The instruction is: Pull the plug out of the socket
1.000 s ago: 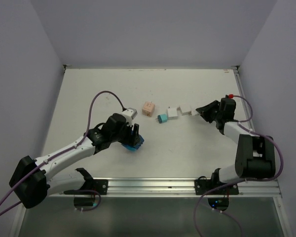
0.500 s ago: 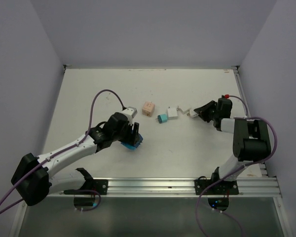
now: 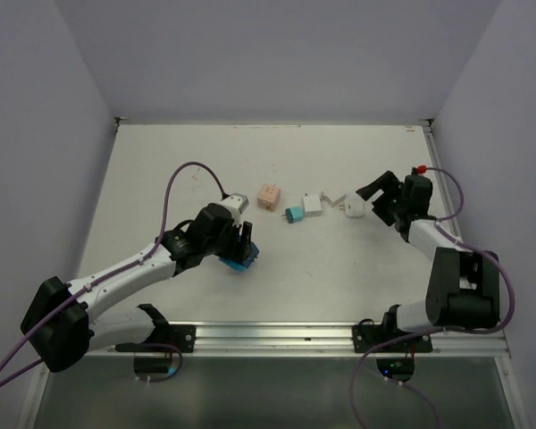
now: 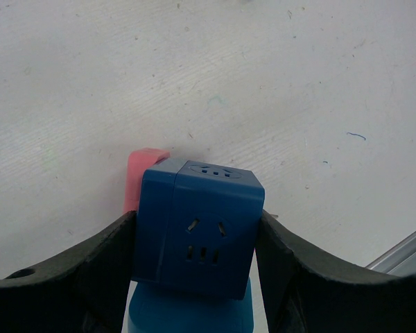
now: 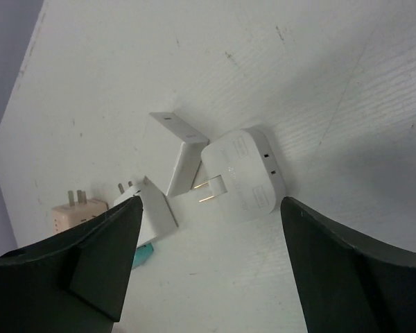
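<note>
We see a peach cube adapter (image 3: 269, 197) on the white table (image 3: 161, 161), with a teal plug (image 3: 294, 214) near its right. A metal rail (image 3: 277, 337) runs along the near edge.

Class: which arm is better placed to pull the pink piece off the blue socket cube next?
Right, probably. The left gripper is clamped on the blue socket cube, bracing it; the right gripper stands open and empty near the white plug.

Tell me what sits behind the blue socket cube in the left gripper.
A pink piece peeks out behind the blue socket cube, at its left. The cube covers most of it, so its full shape is hidden.
</note>
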{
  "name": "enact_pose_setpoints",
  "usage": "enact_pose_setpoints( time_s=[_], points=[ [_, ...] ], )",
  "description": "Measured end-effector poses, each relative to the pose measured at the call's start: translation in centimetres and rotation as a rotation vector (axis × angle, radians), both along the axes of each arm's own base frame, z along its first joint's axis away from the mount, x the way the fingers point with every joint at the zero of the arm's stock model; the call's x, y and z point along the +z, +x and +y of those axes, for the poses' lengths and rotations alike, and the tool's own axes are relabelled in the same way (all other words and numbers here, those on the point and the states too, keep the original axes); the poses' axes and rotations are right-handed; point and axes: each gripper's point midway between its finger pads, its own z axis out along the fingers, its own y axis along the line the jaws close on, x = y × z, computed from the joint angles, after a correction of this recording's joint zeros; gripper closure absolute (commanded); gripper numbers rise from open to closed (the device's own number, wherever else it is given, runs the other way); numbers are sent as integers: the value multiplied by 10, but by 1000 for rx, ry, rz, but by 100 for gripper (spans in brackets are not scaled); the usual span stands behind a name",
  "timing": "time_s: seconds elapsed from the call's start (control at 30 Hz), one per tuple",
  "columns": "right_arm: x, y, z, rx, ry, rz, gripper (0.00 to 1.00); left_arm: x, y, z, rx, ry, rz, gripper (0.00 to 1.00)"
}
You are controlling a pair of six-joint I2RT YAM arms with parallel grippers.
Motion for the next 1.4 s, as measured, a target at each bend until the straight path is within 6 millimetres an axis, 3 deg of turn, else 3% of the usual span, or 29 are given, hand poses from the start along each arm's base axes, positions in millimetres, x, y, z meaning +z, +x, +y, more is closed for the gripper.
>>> enact_pose_setpoints(
  time_s=[0.13,0.2,0.3,0.5,0.63,0.97,1.4],
  points=[
    [35,-10,5,27,-22,-64,11,0,1,-1,0,-2,-2,100],
    [48,-17,18,72,-8,-88,9,1,2,-2,-2,-6,-8,100],
    [59,-30,56,180,29,-106,4,4,3,-4,-16,-13,-23,100],
    [61,-83,164,492,164,-56,1,14,5,-18,-126,-47,-79,100],
    [60,-108,204,604,244,-11,1,20,6,-26,-191,-62,-117,100],
    [59,-135,255,742,322,42,1,15,5,-32,-257,-53,-130,100],
    [42,-152,295,835,355,112,5,32,4,-45,-329,-113,-185,100]
  ],
)
